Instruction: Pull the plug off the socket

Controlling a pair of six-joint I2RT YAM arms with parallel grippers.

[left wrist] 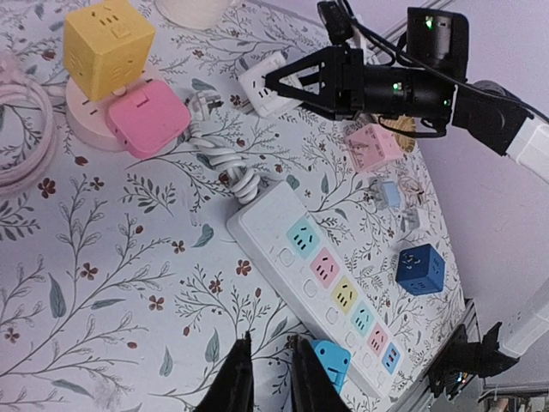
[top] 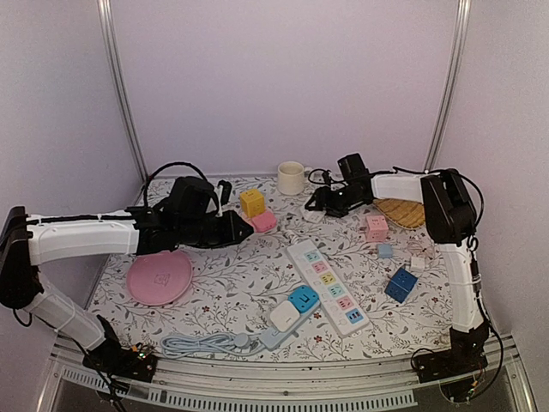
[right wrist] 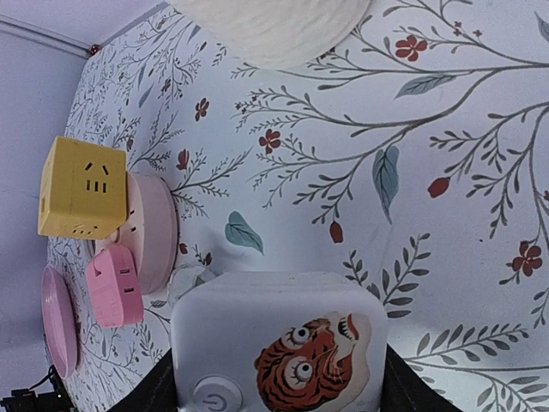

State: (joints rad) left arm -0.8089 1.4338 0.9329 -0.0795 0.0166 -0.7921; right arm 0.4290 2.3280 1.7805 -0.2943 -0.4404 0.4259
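Observation:
A white cube plug with a tiger sticker (right wrist: 274, 352) sits between the fingers of my right gripper (right wrist: 279, 390), which is open around it. The top view shows it at the back of the table (top: 316, 215), and it also shows in the left wrist view (left wrist: 260, 86), clear of every socket. A long white power strip (top: 326, 275) with coloured outlets lies mid-table, its cord coiled at its far end (left wrist: 225, 163). My left gripper (left wrist: 270, 348) hovers over the table beside the strip, slightly open and empty.
A yellow cube (top: 252, 202) and a pink cube (top: 264, 221) sit on a round pink base. Around the table are a cream mug (top: 291, 178), pink plate (top: 160, 277), pink cube (top: 376, 227), blue cube (top: 401, 283), blue-white adapter (top: 294, 306), wicker mat (top: 401, 211) and white cable (top: 202, 343).

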